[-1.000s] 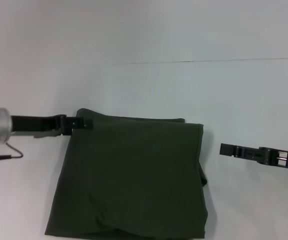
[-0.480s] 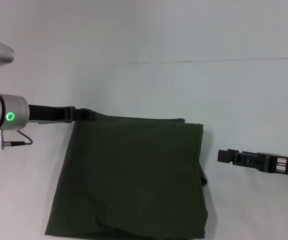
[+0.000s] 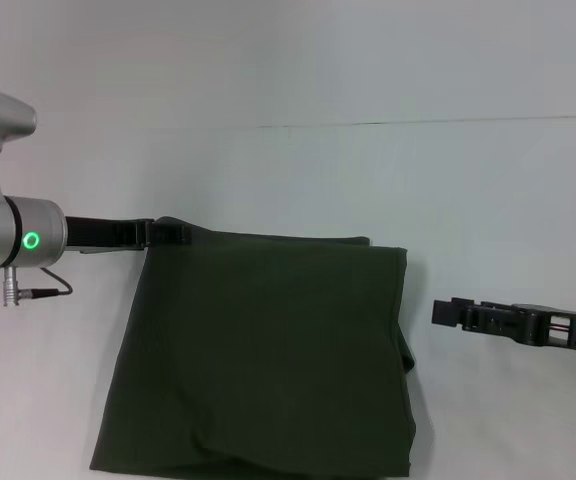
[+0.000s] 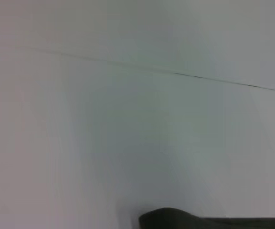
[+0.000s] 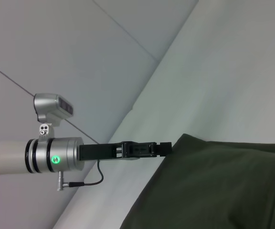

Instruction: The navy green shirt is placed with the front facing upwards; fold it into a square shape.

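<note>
Olive navy green shirt (image 3: pixel 263 355) folded | left gripper (image 3: pixel 175 234) fingers at corner | right gripper (image 3: pixel 446 312) apart

there is one navy green shirt (image 3: pixel 263 355), folded, on one white table (image 3: pixel 468 190). two grippers are in view: one left gripper (image 3: pixel 173 234) and one right gripper (image 3: pixel 446 312).

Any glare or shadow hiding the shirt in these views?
Head view: no glare; the shirt is evenly lit, its near edge cut off. Left wrist view: only a dark sliver shows. Right wrist view: the left hand at its corner is clear.
</note>
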`<state>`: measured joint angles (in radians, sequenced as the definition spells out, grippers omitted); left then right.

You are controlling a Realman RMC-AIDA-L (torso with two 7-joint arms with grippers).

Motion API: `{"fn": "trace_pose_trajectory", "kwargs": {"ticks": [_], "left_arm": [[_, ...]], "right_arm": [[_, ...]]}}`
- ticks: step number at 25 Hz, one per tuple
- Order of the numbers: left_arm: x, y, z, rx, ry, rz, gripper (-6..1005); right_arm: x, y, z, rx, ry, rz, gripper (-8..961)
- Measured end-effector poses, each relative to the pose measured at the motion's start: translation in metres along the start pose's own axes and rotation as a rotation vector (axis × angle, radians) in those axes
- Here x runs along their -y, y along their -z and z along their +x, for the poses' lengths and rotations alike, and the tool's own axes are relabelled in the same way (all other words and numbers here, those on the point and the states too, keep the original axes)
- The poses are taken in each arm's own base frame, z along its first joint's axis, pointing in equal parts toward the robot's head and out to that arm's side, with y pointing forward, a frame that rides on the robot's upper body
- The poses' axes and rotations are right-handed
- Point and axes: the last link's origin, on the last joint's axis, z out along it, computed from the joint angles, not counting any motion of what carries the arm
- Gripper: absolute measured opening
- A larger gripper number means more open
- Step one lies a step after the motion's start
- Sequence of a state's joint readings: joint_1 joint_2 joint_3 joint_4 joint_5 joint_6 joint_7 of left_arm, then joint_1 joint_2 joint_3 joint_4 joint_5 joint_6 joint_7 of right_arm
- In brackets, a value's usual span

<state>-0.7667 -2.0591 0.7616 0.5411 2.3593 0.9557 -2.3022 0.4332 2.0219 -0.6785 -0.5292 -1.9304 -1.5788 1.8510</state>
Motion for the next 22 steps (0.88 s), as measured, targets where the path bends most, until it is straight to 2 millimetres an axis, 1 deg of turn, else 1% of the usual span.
{"fn": "trace_pose_trajectory", "kwargs": {"ticks": [13, 18, 22], "left_arm": [[-0.0024, -0.0055, -0.0048, 0.004, -0.022, 0.013, 838], [0.0023, -0.0043, -0.0055, -0.01, -0.015, 0.032, 662], [0.0029, -0.0047, -0.0061, -0.011, -0.025, 0.037, 482]], "right_arm": [[-0.0016, -0.0018, -0.0001, -0.009, 0.004, -0.01, 894], [-0.002, -0.0018, 0.0001, -0.009, 0.005, -0.012, 895], [-0.0022, -0.0015, 0.0005, -0.01, 0.005, -0.014, 895]]}}
